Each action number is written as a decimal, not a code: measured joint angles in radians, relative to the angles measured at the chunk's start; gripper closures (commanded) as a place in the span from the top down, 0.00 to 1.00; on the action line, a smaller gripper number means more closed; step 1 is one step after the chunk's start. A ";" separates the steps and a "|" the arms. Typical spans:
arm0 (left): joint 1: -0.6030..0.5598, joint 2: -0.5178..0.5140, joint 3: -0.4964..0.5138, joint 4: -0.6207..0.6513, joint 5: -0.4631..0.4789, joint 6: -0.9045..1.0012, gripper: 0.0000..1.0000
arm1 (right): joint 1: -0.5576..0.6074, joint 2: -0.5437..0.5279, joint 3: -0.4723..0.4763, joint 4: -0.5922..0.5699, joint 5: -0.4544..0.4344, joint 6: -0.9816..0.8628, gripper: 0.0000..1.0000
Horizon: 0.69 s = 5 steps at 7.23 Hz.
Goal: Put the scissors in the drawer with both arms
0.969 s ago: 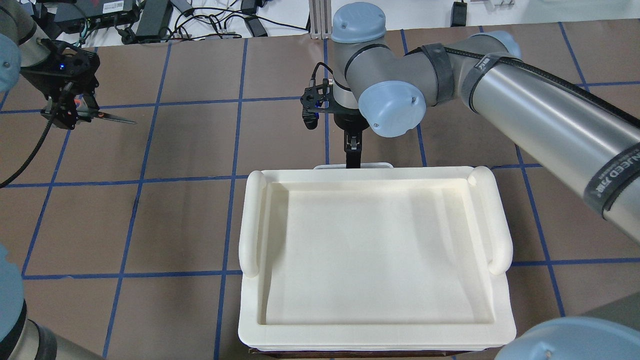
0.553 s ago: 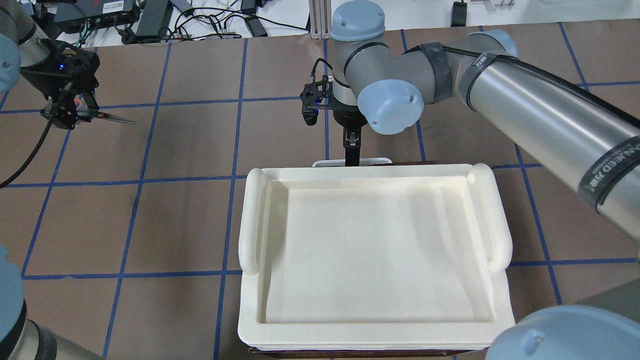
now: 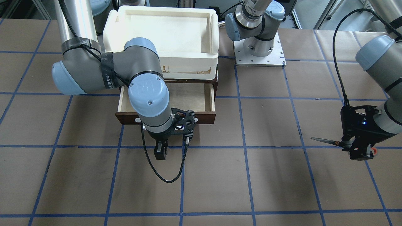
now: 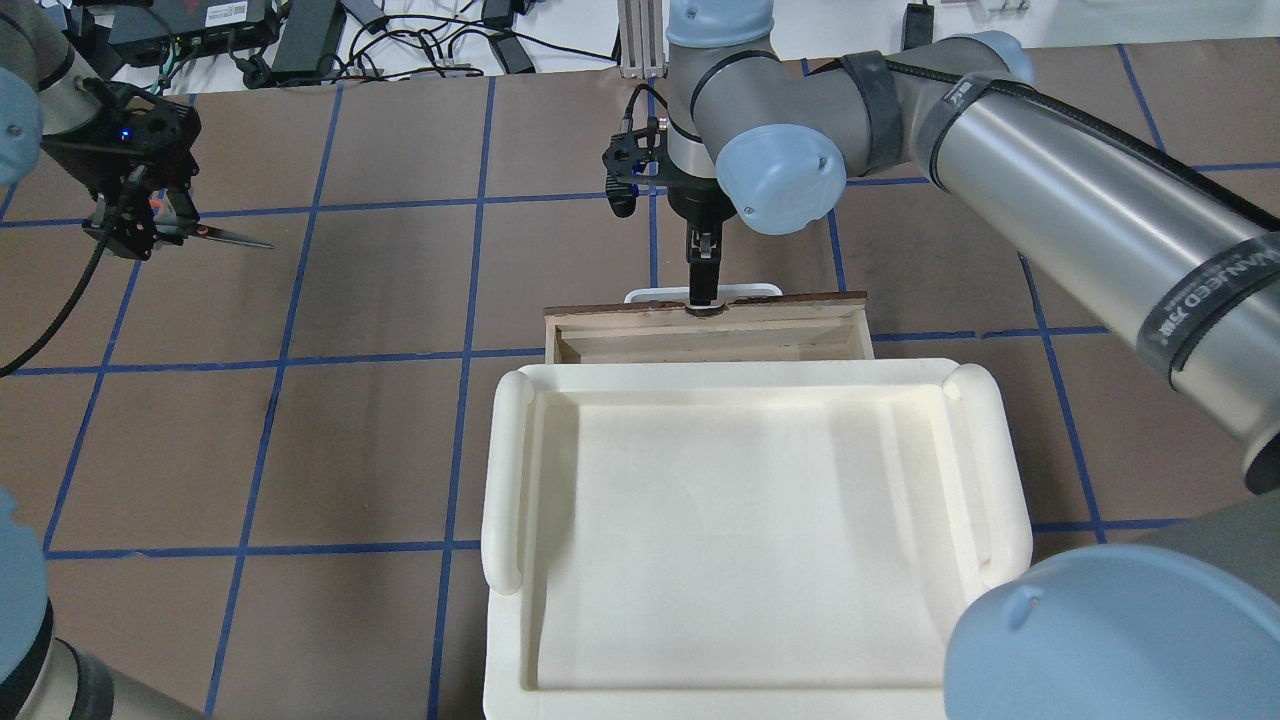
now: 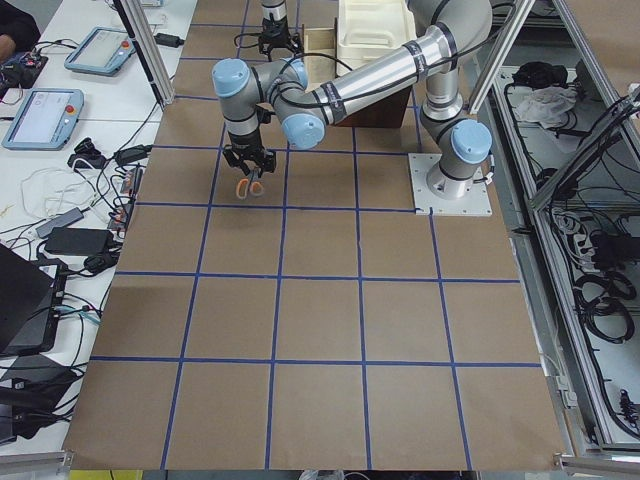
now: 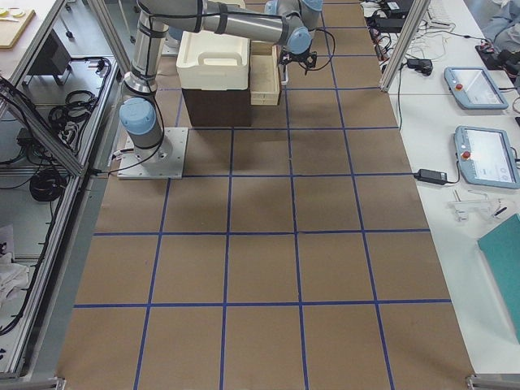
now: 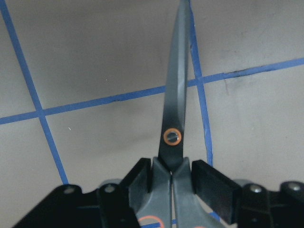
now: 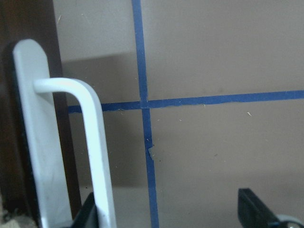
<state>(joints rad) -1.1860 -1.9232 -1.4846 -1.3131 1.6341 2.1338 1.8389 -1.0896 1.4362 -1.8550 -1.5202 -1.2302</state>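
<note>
My left gripper (image 4: 140, 225) is shut on the grey handles of the scissors (image 4: 225, 236) and holds them above the table at the far left, blades pointing right. The left wrist view shows the handles clamped between the fingers (image 7: 141, 186). The dark brown drawer (image 4: 800, 300) is partly pulled out from under the cream tray, showing its pale wood inside. My right gripper (image 4: 704, 288) is at the drawer's white bar handle (image 4: 755, 291). The right wrist view shows the handle (image 8: 97, 152) against one finger (image 8: 88, 216), the jaws wide apart. From the front the drawer (image 3: 205, 118) is open.
The cream-white tray (image 4: 505, 470) sits on the dark cabinet above the drawer, nearest the robot. The right arm's elbow (image 3: 147, 94) hangs over the drawer's left half in the front-facing view. Cables and power supplies (image 4: 300, 40) lie beyond the table's far edge.
The right gripper has moved away from the robot with the handle, and the drawer has slid out from under the tray. The left gripper with the scissors has stayed put.
</note>
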 measured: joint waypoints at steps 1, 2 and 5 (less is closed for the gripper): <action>0.000 0.000 0.000 0.000 0.000 0.000 0.00 | -0.007 0.006 -0.009 0.000 0.001 -0.005 1.00; 0.000 0.000 0.000 0.000 0.000 0.000 0.00 | -0.011 0.013 -0.015 -0.002 0.001 -0.007 1.00; -0.001 -0.003 0.000 0.000 0.000 0.001 0.00 | -0.019 0.051 -0.056 -0.004 0.005 -0.008 1.00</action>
<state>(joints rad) -1.1866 -1.9259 -1.4849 -1.3131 1.6337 2.1352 1.8201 -1.0384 1.3806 -1.8585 -1.5155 -1.2379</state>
